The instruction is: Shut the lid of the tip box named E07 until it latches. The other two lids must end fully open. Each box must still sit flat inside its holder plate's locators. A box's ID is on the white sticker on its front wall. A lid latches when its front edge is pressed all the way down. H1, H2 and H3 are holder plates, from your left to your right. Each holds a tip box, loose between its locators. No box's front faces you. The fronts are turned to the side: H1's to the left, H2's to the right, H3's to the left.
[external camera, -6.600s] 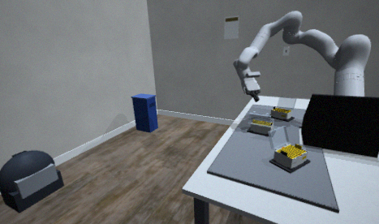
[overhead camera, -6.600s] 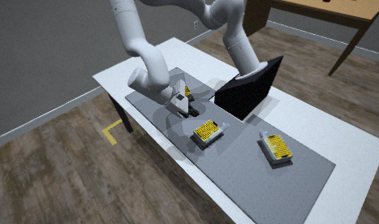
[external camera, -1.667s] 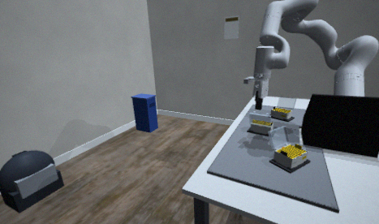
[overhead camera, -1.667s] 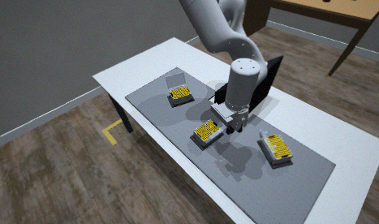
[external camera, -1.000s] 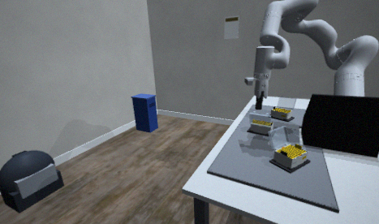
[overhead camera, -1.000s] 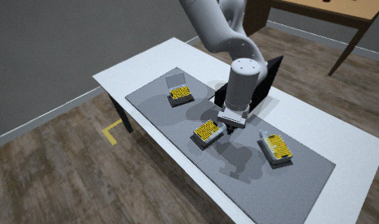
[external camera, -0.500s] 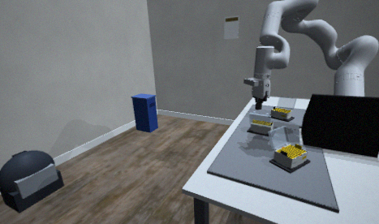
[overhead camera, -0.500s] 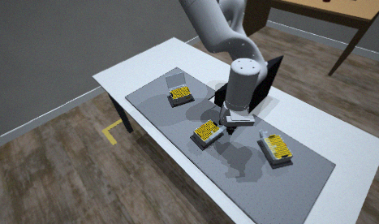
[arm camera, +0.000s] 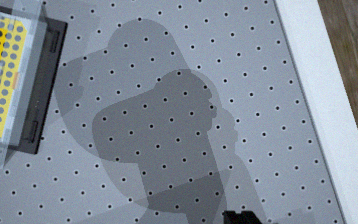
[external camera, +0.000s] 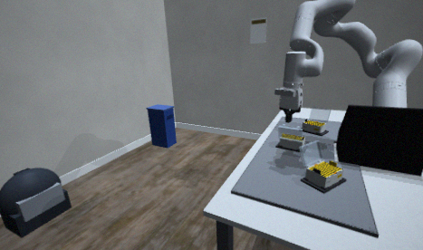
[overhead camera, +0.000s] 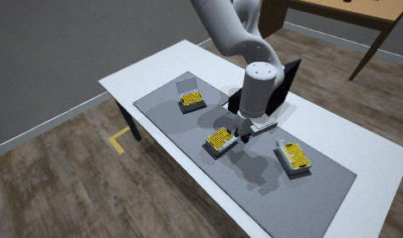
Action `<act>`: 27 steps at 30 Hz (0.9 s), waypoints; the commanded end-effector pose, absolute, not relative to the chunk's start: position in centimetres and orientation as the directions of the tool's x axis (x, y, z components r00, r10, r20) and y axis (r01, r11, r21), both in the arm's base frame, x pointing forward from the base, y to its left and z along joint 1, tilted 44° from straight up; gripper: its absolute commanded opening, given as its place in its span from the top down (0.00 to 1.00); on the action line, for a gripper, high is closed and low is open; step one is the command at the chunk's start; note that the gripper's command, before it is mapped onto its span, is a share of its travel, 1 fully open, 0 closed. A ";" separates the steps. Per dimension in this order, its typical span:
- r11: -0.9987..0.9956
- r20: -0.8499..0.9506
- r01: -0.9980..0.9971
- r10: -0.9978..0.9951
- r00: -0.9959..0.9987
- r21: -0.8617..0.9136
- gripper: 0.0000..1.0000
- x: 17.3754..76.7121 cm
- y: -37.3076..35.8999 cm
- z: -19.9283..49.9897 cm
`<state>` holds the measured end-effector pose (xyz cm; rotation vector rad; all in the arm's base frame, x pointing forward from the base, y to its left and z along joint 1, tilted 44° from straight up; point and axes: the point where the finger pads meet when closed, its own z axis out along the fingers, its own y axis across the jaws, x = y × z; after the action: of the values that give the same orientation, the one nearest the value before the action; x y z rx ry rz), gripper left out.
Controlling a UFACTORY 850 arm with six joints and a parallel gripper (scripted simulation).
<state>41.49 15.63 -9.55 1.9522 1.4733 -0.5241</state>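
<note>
My end effector (overhead camera: 245, 139) (external camera: 288, 119) (arm camera: 242, 217) is together, gripping nothing, raised beside the middle box (overhead camera: 221, 142) (external camera: 292, 142). The other boxes flank it; I can't tell which is E07.

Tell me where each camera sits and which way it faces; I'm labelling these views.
Top: high above the white table, looking steeply down; the grey arm and gripper show.
Exterior: off one table end, looking along it, slightly down; arm and gripper show.
Wrist: on the arm, facing down; only black fingertips show, at the bottom edge.
Top and exterior share three yellow-racked tip boxes; all views share the grey perforated mat.
</note>
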 end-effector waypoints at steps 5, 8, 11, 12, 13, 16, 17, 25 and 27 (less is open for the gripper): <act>-0.029 -0.687 0.996 0.722 0.082 0.088 1.00 41.5 15.7 -9.5; -0.029 -0.687 0.996 0.722 0.082 0.088 1.00 41.5 15.7 -9.5; -0.029 -0.687 0.996 0.722 0.082 0.088 1.00 41.5 15.7 -9.5; -0.029 -0.687 0.996 0.722 0.082 0.088 1.00 41.5 15.7 -9.5; -0.029 -0.687 0.996 0.722 0.082 0.088 1.00 41.5 15.7 -9.5; -0.029 -0.687 0.996 0.722 0.082 0.088 1.00 41.5 15.7 -9.5; -0.029 -0.687 0.996 0.722 0.082 0.088 1.00 41.5 15.7 -9.5; -0.029 -0.687 0.996 0.722 0.082 0.088 1.00 41.6 15.4 -9.9; -0.029 -0.687 0.996 0.722 0.082 0.088 1.00 41.6 15.2 -10.0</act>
<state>41.50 15.44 -9.76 1.8077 1.6946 -0.6362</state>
